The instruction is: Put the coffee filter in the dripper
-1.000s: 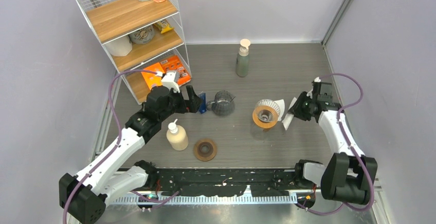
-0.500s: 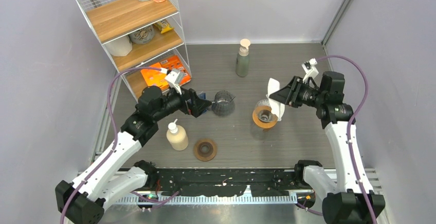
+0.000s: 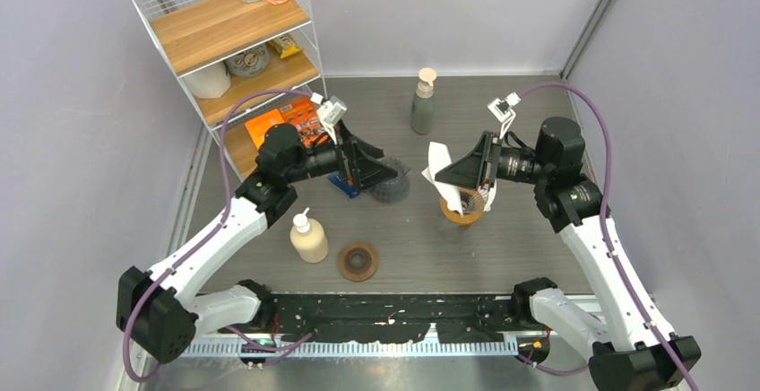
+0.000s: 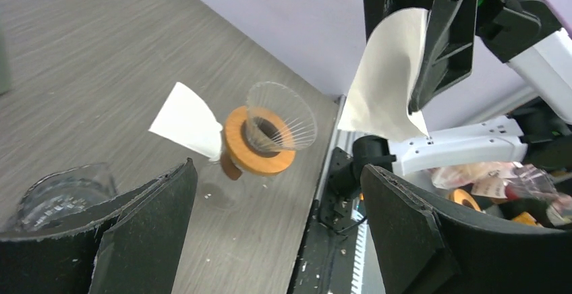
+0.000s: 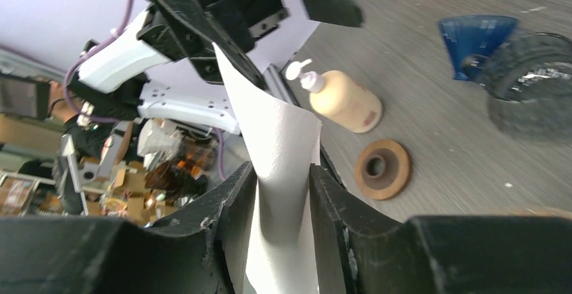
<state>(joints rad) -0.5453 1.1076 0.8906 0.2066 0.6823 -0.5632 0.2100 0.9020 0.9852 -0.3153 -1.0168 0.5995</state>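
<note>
One filter is pinched mid-frame in our right gripper, left gripper wide open; a loose pinch could drop it beside the dripper.

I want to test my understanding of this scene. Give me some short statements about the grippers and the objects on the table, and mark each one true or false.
1. The right gripper pinches a white coffee filter. True.
2. The coffee filter sits inside the dripper. False: it is between the right gripper's fingers, outside the dripper, and the glass cone is empty.
3. The left gripper is open and holds nothing. True.
4. The green pump bottle lies on its side. False: it stands upright on the table, on the far side.
5. A brown ring lies on the table beside the cream pump bottle. True.
</note>
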